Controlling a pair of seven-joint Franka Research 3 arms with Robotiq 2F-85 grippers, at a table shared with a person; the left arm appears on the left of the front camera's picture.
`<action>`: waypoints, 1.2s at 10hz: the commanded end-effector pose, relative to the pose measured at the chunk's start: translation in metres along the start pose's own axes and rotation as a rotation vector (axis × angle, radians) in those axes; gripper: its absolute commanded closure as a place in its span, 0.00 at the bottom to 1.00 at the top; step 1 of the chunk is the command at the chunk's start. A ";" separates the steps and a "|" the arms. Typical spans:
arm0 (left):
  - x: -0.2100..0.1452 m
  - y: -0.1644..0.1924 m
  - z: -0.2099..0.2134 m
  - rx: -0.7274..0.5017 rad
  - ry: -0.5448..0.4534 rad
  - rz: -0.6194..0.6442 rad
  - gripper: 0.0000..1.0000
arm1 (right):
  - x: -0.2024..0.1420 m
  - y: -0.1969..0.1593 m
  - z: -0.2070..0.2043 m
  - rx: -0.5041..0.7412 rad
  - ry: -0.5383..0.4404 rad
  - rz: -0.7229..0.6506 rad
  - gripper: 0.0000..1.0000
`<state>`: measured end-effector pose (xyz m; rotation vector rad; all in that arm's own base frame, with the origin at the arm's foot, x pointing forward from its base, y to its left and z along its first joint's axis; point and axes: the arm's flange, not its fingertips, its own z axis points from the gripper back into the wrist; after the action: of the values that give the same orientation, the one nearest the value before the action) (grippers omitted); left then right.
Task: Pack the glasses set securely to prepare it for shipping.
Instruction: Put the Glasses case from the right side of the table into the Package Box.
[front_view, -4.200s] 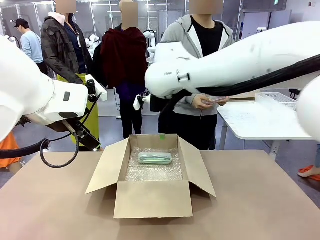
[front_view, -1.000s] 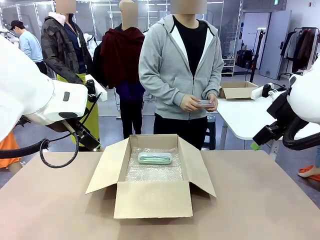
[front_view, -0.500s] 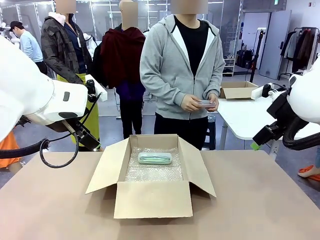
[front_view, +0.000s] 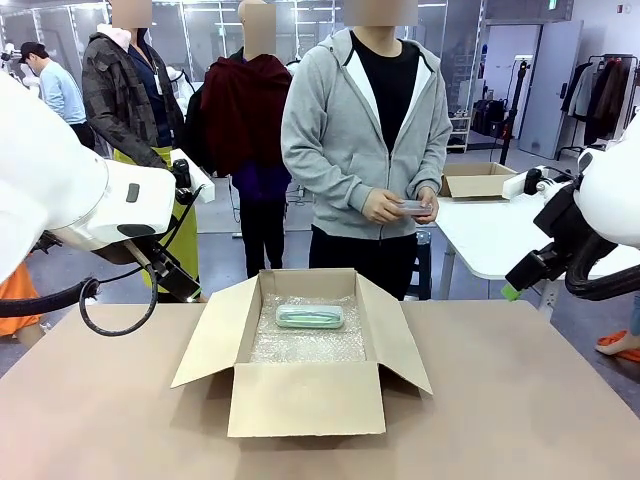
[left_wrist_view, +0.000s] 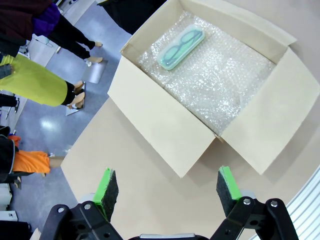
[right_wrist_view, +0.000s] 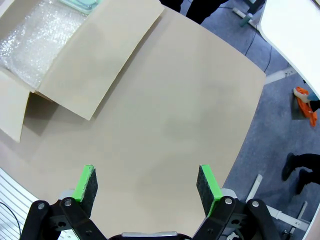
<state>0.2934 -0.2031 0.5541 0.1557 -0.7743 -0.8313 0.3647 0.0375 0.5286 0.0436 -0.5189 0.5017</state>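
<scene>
Probably light, hard, slick — pinch mint-green case (left_wrist_view: 181, 47), ahead of gaping left gripper (left_wrist_view: 166, 180), across its middle; right gripper (right_wrist_view: 145, 172) gaping too.

Open-topped box (front_view: 305, 400), flaps (front_view: 215, 340) splayed outward; mint case (front_view: 310, 316) at far end inside

A glossy blue-grey floor (front_view: 222, 265) stretches beyond the tan counter (front_view: 530, 400). A white rectangular side table (front_view: 490, 240) stands at right. Behind it are a grey door (front_view: 545, 90) and brightly lit glass partitions (front_view: 205, 40).
</scene>
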 end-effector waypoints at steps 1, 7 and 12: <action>-0.001 0.001 0.001 0.004 -0.001 -0.018 0.00 | 0.002 -0.001 0.001 0.001 0.008 0.000 0.00; -0.001 0.001 0.001 0.004 -0.001 -0.018 0.00 | 0.002 -0.001 0.001 0.001 0.008 0.000 0.00; -0.001 0.001 0.001 0.004 -0.001 -0.018 0.00 | 0.002 -0.001 0.001 0.001 0.008 0.000 0.00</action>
<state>0.2934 -0.2031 0.5541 0.1557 -0.7744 -0.8313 0.3647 0.0375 0.5286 0.0436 -0.5189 0.5017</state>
